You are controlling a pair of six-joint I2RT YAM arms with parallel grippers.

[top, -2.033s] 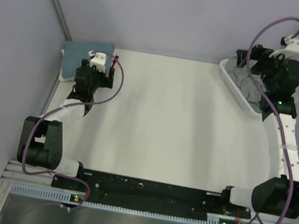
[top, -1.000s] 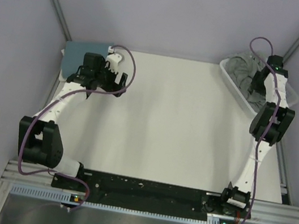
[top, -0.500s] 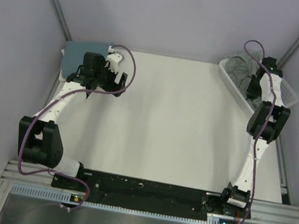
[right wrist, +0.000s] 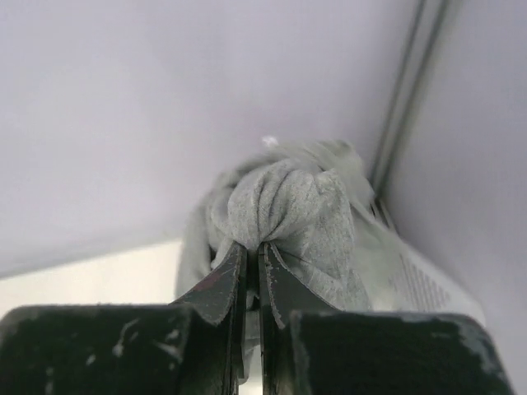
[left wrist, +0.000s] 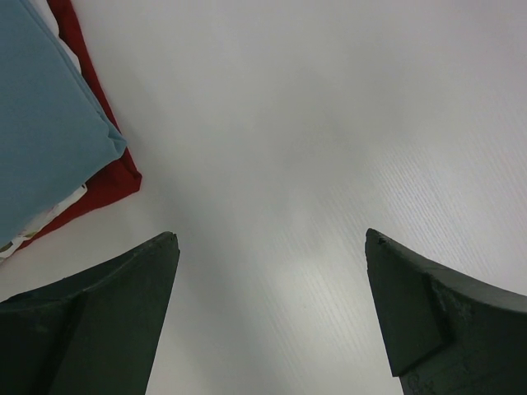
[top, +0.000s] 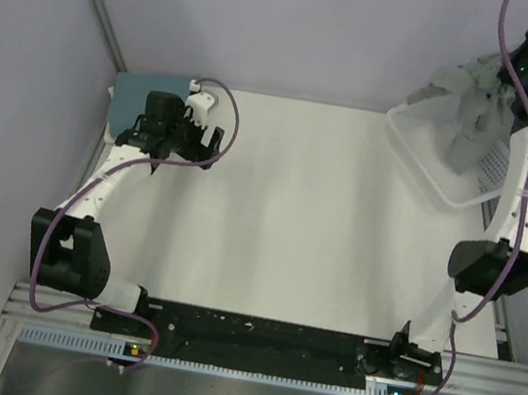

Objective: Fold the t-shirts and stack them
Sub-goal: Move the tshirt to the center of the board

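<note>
- The right gripper [right wrist: 253, 262] is pinched tight on a bunched fold of the grey shirt [right wrist: 288, 206], held high near the back wall.
- The shirt hangs down from it, above the white basket [top: 420, 173] at the far right corner of the table [top: 290, 222]. I cannot tell whether its lower end touches the basket.
- The left gripper [left wrist: 270, 239] is spread wide, holding nothing, low over bare table.
- Just beside it, at the far left corner, lies a folded stack. The teal shirt [left wrist: 41, 115] is on top, a whitish edge [left wrist: 62, 206] shows under it, and the red shirt [left wrist: 119, 177] is at the bottom.
</note>
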